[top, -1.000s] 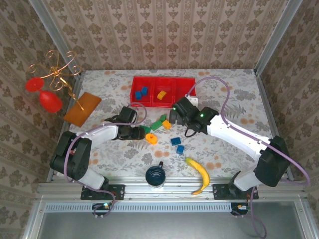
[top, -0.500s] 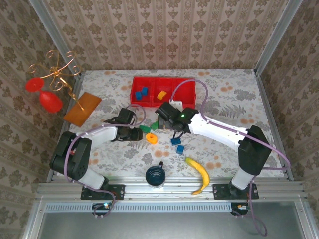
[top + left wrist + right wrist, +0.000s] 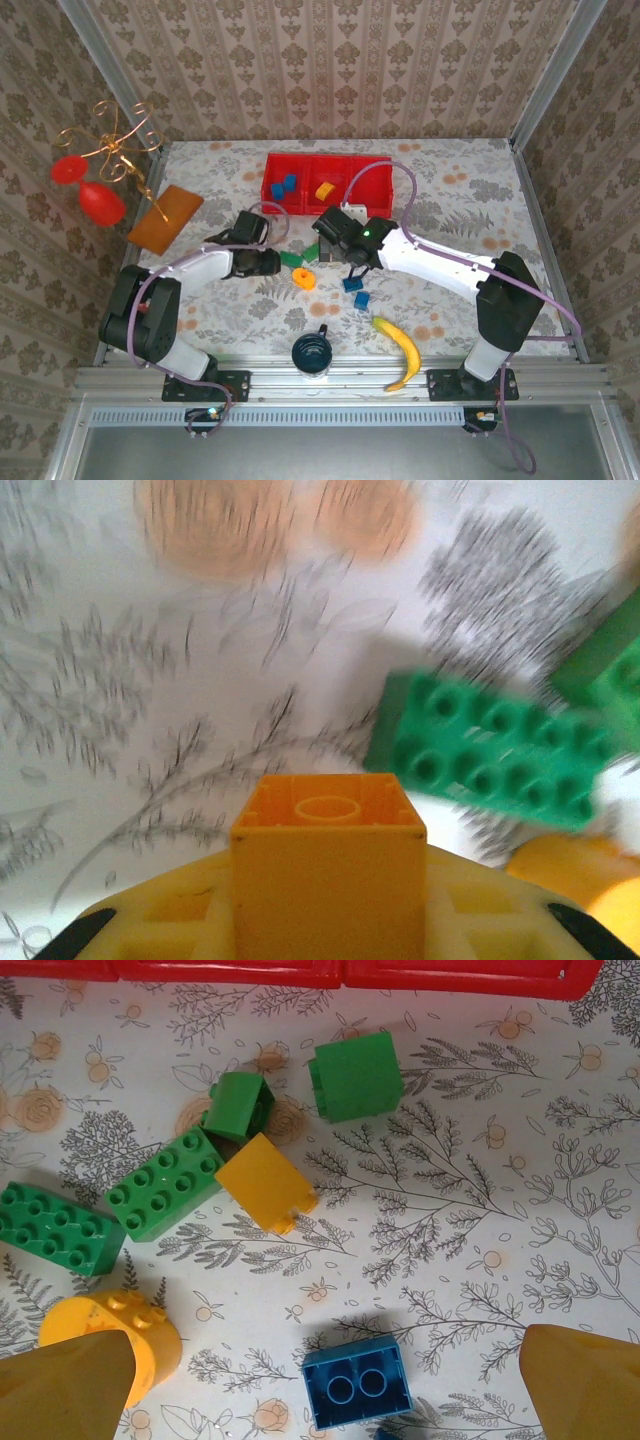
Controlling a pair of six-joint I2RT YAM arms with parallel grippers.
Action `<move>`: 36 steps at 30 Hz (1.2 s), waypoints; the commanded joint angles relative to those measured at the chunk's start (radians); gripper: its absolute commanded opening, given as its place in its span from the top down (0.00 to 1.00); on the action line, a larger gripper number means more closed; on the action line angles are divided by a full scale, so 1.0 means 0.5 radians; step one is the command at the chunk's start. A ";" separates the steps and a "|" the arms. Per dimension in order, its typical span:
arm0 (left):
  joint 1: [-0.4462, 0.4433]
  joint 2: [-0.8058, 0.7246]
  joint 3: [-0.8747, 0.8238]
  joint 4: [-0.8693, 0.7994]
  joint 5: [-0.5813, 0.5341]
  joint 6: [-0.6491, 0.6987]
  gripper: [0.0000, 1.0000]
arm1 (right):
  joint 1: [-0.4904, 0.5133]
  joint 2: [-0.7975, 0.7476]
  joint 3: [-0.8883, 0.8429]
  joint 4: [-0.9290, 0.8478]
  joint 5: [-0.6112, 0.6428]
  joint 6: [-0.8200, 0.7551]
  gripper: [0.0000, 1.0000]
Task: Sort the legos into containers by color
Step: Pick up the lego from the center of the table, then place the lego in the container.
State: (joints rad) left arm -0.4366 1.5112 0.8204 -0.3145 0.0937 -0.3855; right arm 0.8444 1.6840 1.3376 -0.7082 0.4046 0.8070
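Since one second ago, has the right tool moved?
Yes. In the top view the right tool slid left along the red tray, from in front of its right compartment to in front of the middle one.

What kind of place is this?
Probably a robot practice booth, not a real room: the left arm and right arm are bolted to a metal rail, wallpapered walls sit inside a metal frame, and lego bricks and a red tray lie on the flowery table.
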 commanded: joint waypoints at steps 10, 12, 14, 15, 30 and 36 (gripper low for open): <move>0.004 0.363 0.907 0.123 0.240 0.130 0.81 | 0.007 -0.155 -0.199 -0.002 0.120 -0.025 0.00; -0.007 0.507 1.066 0.119 0.305 0.121 0.81 | 0.005 -0.166 -0.229 0.015 0.121 -0.019 0.00; -0.024 0.625 1.203 0.118 0.341 0.117 0.81 | 0.005 -0.171 -0.245 0.027 0.117 -0.013 0.00; -0.026 0.687 1.273 0.110 0.360 0.123 0.81 | 0.007 -0.172 -0.251 0.032 0.118 -0.010 0.00; -0.109 1.248 1.921 -0.083 0.437 0.182 0.76 | 0.075 -0.069 -0.295 0.269 0.139 -0.059 0.00; -0.102 1.372 2.080 -0.152 0.429 0.200 0.70 | 0.124 0.037 -0.221 0.330 0.113 -0.072 0.00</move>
State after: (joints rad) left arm -0.4942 2.1761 1.8107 -0.3420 0.2958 -0.3161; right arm 0.8948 1.6726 1.1851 -0.5644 0.4377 0.7799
